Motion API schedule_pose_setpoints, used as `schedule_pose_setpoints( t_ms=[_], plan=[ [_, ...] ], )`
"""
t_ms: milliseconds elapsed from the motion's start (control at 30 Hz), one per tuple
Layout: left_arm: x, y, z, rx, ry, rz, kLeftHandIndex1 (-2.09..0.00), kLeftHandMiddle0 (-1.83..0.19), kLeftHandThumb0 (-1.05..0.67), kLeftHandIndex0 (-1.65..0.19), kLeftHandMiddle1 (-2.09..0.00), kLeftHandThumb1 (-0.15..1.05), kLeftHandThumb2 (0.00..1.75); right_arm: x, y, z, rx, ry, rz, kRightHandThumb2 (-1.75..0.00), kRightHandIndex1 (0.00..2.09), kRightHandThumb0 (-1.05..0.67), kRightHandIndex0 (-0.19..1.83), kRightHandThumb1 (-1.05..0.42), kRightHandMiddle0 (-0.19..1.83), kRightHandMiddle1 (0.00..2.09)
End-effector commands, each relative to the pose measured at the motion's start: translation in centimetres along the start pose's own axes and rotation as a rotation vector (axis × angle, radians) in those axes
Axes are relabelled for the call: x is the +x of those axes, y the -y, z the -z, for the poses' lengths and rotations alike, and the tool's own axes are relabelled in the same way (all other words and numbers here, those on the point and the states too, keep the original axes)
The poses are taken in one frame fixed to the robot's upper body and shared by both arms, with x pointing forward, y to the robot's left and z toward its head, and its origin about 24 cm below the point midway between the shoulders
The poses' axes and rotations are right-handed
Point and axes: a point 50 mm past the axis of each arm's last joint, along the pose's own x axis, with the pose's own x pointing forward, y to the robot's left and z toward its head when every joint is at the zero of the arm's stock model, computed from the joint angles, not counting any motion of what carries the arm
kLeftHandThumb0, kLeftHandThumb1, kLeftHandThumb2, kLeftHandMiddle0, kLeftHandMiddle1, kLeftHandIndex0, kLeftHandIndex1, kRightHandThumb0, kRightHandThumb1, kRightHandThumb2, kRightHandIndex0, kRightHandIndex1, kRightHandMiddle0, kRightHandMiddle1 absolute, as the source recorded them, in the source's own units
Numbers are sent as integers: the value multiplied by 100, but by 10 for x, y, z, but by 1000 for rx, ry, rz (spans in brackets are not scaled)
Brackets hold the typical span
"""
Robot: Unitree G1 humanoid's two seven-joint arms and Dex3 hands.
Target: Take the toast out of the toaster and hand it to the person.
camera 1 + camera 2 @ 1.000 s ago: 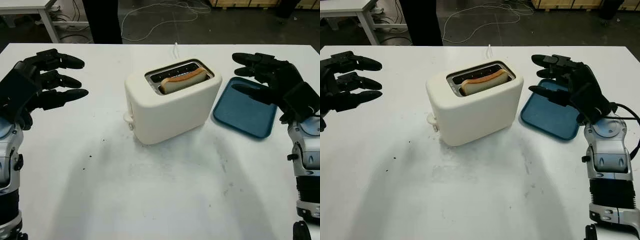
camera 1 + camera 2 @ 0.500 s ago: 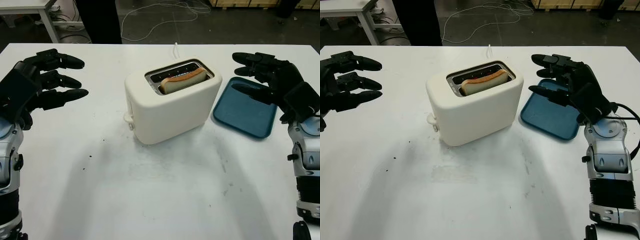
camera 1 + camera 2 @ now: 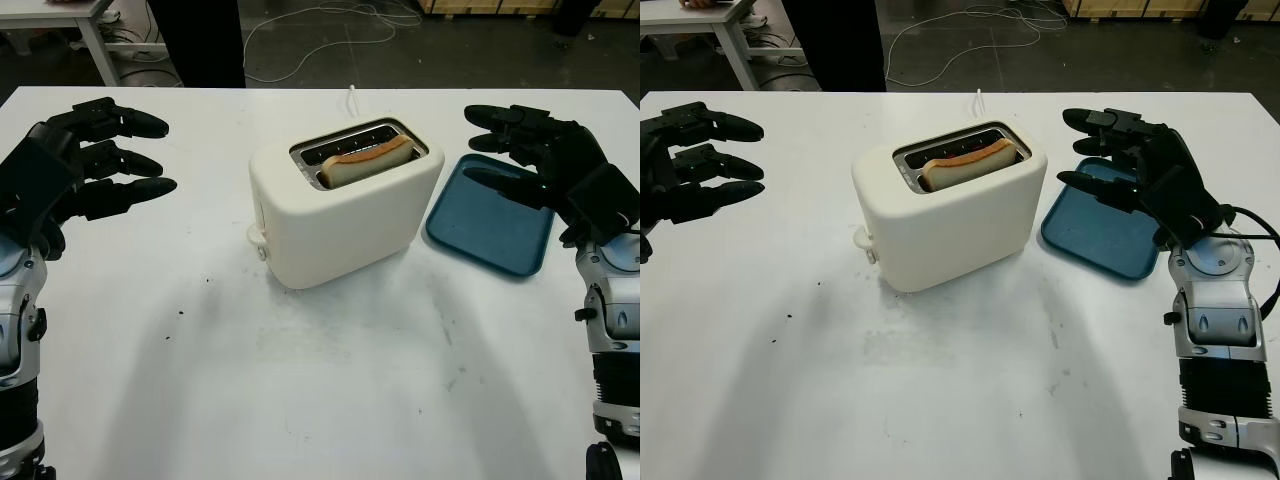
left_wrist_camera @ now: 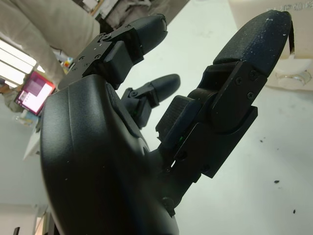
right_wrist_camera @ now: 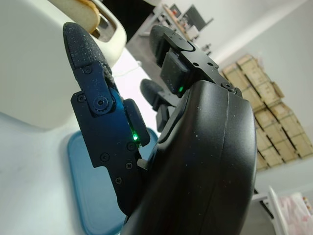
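White table [image 3: 330, 400], one toaster [image 3: 340, 215], one toast [image 3: 366, 160], one blue tray [image 3: 490, 215]

The person's dark legs [image 3: 195, 40] now a little further left (beyond the table's [image 3: 300, 400] far edge)

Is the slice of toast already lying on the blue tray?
No, the toast stands in a slot of the toaster, and the blue tray beside it holds no bread.

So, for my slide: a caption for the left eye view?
Toast sits in the toaster; open left hand and right hand flank it.
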Motion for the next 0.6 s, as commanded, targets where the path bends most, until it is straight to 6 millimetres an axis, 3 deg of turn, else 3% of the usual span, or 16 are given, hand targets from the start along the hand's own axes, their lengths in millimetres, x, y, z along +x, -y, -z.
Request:
schedule_pose_setpoints(
  t_ms=[0, 567],
  plan=[
    [-1, 1, 1, 5, 1, -6, -84, -56, -102, -51, -99, 63, 0, 0, 2, -3, 7, 20, 5, 0, 85, -67, 28, -81, 66, 1],
    [-1, 1, 1, -3, -3, -5, -84, -56, -102, -52, -99, 62, 0, 1, 0, -3, 6, 24, 2, 0, 85, -67, 27, -81, 67, 1]
  ],
)
